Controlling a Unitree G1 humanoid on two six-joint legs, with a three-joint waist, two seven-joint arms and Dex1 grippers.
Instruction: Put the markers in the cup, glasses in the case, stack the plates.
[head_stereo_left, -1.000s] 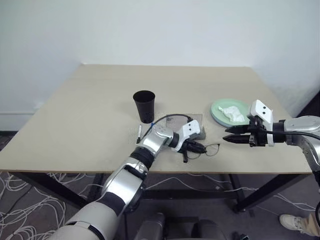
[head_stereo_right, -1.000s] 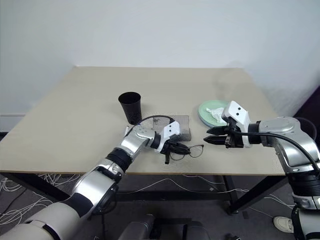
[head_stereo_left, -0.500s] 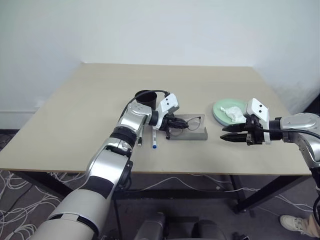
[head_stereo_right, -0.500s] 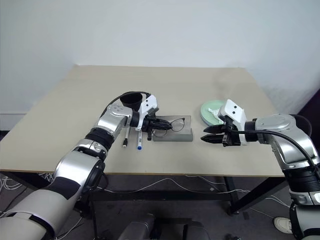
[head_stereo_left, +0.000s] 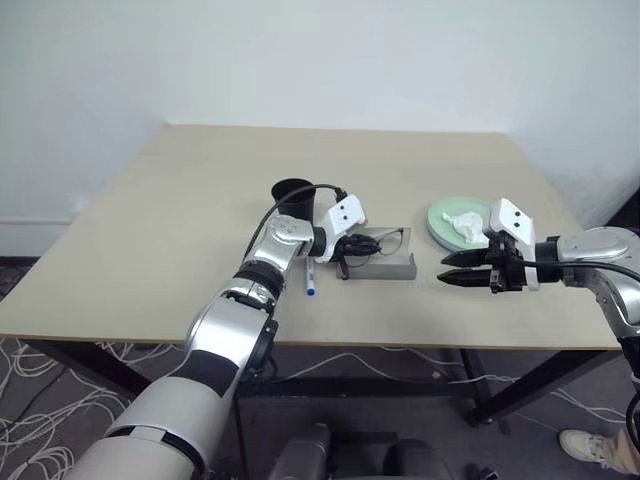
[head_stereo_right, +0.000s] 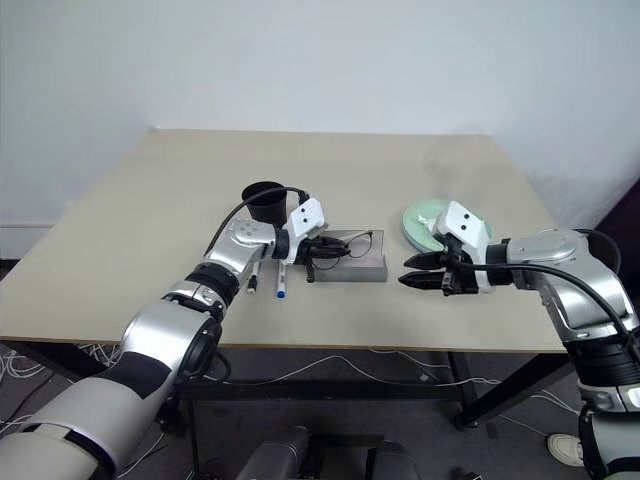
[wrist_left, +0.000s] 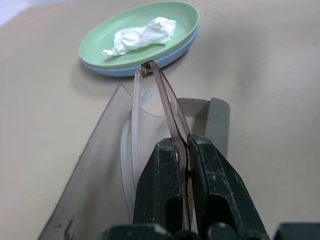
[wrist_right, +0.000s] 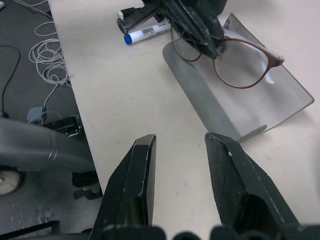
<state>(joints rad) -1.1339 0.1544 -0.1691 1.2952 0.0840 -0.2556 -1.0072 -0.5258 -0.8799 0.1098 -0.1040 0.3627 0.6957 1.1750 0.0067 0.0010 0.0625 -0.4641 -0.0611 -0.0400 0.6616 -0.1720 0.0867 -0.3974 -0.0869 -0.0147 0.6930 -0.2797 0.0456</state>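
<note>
Left gripper is clamping the glasses by the frame, jaws nearly together, holding them over the open grey case at frame centre in the left eye view. Lenses are sitting above the case's inside, just past the fingertips.

Right gripper is hovering centre-right, fingers partly spread, gripping nothing, pointing toward the case and well apart from it.

Black cup is standing upright just upper left of the case. Blue-capped marker is lying on the table left of the case.

Green plate is resting on the blue plate, right of the case, with a crumpled tissue on top.
</note>
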